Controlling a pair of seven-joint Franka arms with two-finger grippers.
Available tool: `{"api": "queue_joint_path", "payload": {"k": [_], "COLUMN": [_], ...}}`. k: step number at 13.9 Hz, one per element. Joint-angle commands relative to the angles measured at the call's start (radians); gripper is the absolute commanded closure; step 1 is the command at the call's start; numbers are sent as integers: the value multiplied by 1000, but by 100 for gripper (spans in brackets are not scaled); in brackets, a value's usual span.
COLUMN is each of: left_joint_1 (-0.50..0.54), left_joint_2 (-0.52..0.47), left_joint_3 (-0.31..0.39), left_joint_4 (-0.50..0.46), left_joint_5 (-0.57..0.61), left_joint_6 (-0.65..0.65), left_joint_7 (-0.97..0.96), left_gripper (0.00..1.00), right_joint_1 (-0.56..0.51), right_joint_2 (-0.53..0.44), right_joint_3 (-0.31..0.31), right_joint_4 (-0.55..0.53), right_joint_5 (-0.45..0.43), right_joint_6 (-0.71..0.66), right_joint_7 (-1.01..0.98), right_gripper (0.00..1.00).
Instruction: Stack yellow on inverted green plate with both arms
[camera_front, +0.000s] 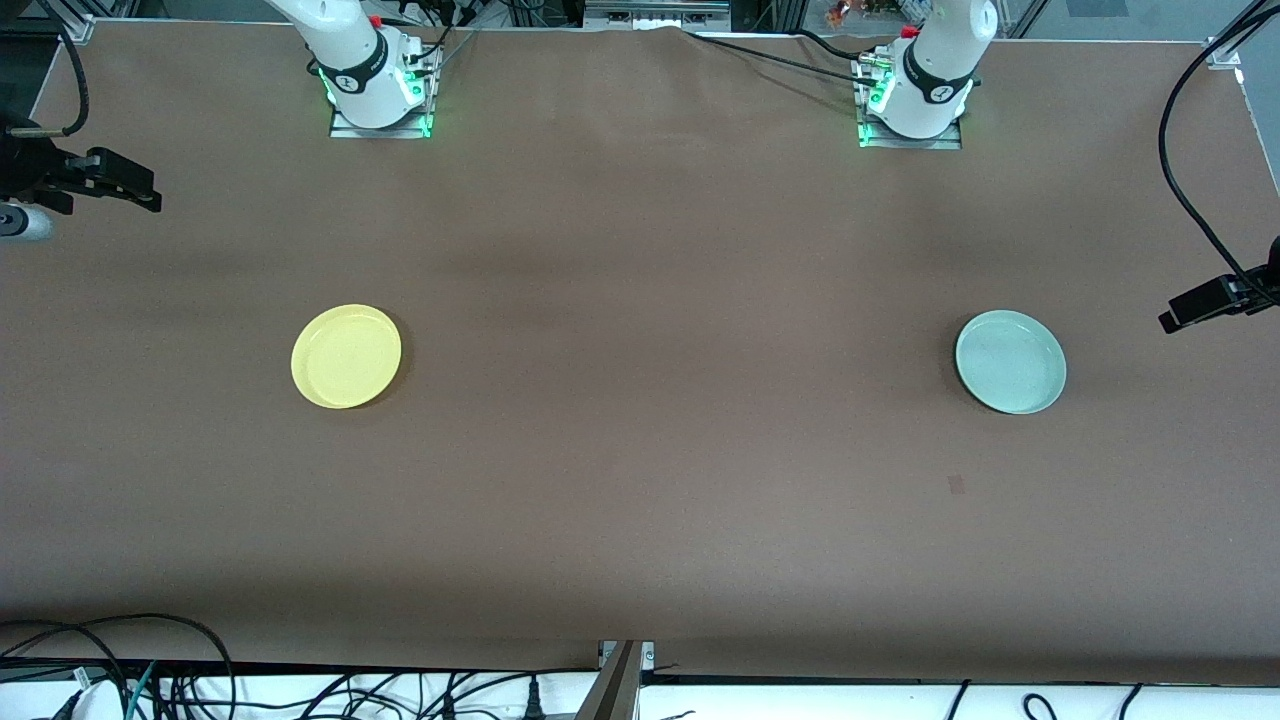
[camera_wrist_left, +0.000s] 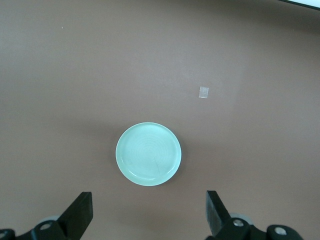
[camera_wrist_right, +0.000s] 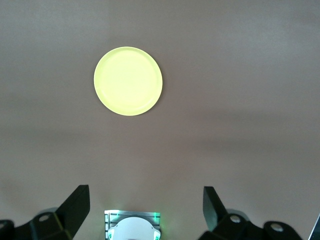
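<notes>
**Two plates, two arms, nothing yet picked up**

Item 1, green plate (camera_front: 1010, 361): landmark for this entry; lies on the brown table (camera_front: 640, 450) toward the left arm's end; right way up, hollow showing, so not yet inverted; nothing touching it.

Item 2, yellow plate (camera_front: 346, 356): well apart from the green plate, toward the right arm's end of the table, about as near the front camera as the green one; right way up; nothing touching it.

Item 3, left gripper (camera_wrist_left: 150, 212): high in the air, looking down on the green plate (camera_wrist_left: 148, 154); fingers spread wide, holding nothing.

Item 4, right gripper (camera_wrist_right: 146, 205): high in the air, the yellow plate (camera_wrist_right: 128, 81) in its sight below; fingers spread wide, holding nothing; the arm's base (camera_wrist_right: 132, 227) shows between them.

Item 5, small pale patch (camera_wrist_left: 203, 92) on the table near the green plate; no part in the task.

Handling note, by judgement: the step in hand looks like the approach to the green plate for turning it over; a shallow plate offers only its rim, so the left gripper would do best to come low at the edge, one finger under the lip, grip firmly, and turn it without sliding it away; the yellow plate should wait until the green underside lies flat and steady.
</notes>
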Motion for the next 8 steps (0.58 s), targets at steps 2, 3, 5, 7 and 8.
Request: {"api": "queue_joint_path", "payload": {"k": [2,3,5,7,8], "left_joint_1": [2,10,8,-1,-1], "left_joint_2": [-24,-1,2,3,3], "left_joint_3": [-11,-8,-10,-11,-11], "left_joint_4": [-31,10,6,1,1], "left_joint_5": [-16,-16,-16,-15,-15], "left_joint_6": [64,53,38,27,29], "left_joint_7": [18,24,26,18,21], "left_gripper": [0,0,0,0,0], "right_joint_1": [0,0,0,0,0], "right_joint_2": [1,1,1,0,-2], "right_joint_3": [1,1,1,1,1], "right_joint_4": [12,12,12,10,10], "right_joint_5": [6,6,6,6,7], "right_joint_6": [-2,-3,-3,-5,-9], "right_joint_7": [-11,-11,-11,-11,-11], "right_gripper": [0,0,0,0,0]}}
